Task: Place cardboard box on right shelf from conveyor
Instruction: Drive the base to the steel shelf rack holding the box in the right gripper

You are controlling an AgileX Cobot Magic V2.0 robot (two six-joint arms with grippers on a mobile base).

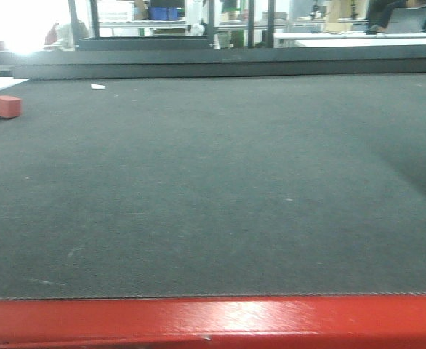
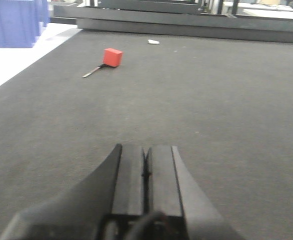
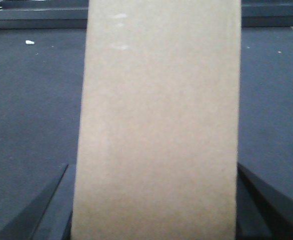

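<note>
Clamped in right gripper: cardboard box

Front: conveyor, small red cube far left. Left wrist: left gripper closed tight, empty; cube ahead-left of jaws. Right wrist: jaws wide, pressing both box sides; belt beyond.

In the front view, glaring light floods the back left, beside dark upright posts, blue bins and white tables further right.
</note>
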